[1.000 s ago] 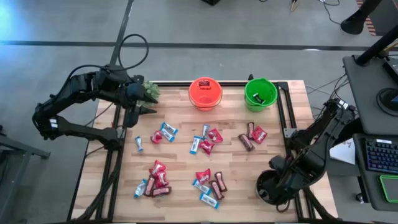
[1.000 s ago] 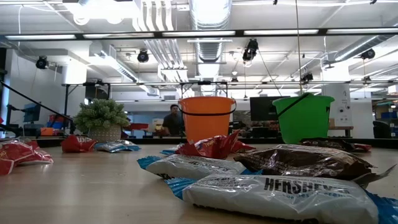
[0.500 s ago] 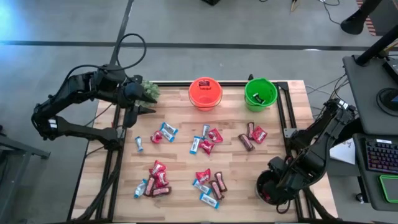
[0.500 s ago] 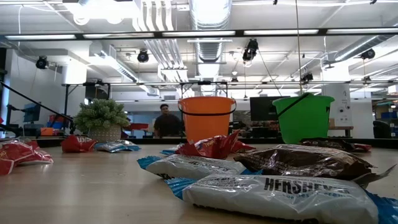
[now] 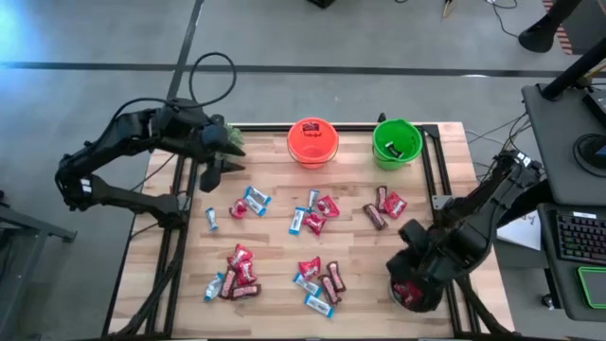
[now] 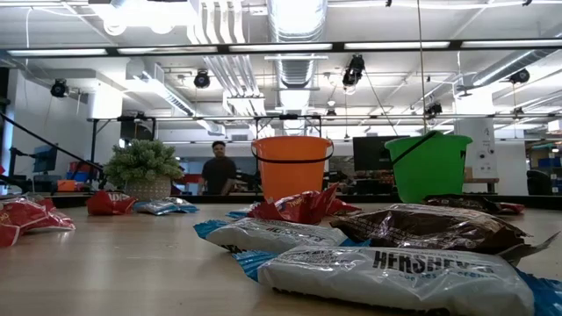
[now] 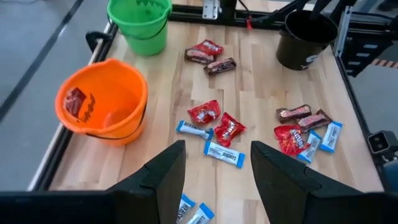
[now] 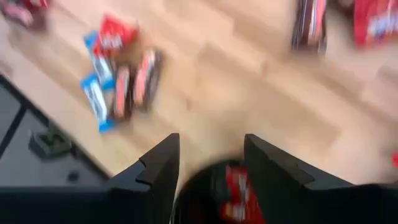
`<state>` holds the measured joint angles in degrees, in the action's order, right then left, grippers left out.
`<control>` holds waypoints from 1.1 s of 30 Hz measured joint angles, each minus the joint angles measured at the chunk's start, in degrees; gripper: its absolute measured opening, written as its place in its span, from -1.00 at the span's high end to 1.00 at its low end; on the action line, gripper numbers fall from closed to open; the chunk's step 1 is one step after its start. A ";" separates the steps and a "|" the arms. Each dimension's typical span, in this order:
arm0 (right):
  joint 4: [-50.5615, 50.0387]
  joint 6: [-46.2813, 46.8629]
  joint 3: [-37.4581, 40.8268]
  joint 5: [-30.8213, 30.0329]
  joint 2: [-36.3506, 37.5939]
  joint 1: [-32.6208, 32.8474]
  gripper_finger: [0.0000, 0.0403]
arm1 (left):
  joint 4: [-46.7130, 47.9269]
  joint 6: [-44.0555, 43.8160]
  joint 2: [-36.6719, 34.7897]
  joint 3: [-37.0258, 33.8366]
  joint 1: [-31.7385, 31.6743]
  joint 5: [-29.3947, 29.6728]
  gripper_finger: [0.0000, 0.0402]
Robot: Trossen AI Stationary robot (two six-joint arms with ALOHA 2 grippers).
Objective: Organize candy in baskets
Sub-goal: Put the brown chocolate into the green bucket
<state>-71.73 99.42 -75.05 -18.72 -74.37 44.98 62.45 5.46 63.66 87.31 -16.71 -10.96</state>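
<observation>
Wooden table (image 5: pixel 360 256): scattered candy (image 5: pixel 312 213), orange basket (image 5: pixel 312 142), green basket (image 5: pixel 396 142), black basket (image 5: pixel 409 284), plant (image 5: pixel 230 138).

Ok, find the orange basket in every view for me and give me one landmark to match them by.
High view: orange basket at the table's far edge, centre.
Low view: it stands upright at centre, behind the candy.
Left wrist view: it shows at picture left, with a red packet inside.
Right wrist view: not in it.
Shared landmark: the green basket beside it, in all three.

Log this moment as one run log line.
right gripper: open over black basket, red candy inside | left gripper: open, above table's far left | loose candy: on table
</observation>
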 joint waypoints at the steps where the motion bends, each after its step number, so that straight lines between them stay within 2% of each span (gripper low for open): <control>1: -0.01 -0.98 0.00 -1.52 0.00 -0.61 0.16 | -0.06 -1.02 0.51 0.00 0.00 0.00 0.18; 9: -2.74 -10.56 -0.02 -3.98 0.02 -5.36 0.15 | 1.86 -3.90 4.96 0.00 0.00 -0.07 0.18; 16: -17.24 -10.95 -1.22 -3.80 0.10 -8.18 0.15 | 5.40 -10.47 7.65 0.08 -0.04 -0.11 0.18; 18: -18.37 -12.81 -1.70 -3.86 0.51 -9.01 0.15 | 6.40 -13.01 8.63 0.82 -0.09 -0.13 0.15; 21: -17.25 -18.88 -1.65 -4.82 2.57 -10.39 0.15 | 10.29 -15.00 10.73 3.91 -0.09 -0.17 0.07; 28: -18.37 -24.82 -1.51 -11.27 8.43 -13.25 0.15 | 20.37 -15.08 16.86 14.57 -0.03 0.58 -0.12; 33: -18.31 -28.18 -1.44 -13.41 12.61 -14.82 0.15 | 27.22 -16.45 18.76 16.05 0.16 1.44 -0.11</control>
<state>-90.04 71.24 -76.49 -32.13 -61.76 30.16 89.67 -10.99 82.42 103.36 -16.55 -9.52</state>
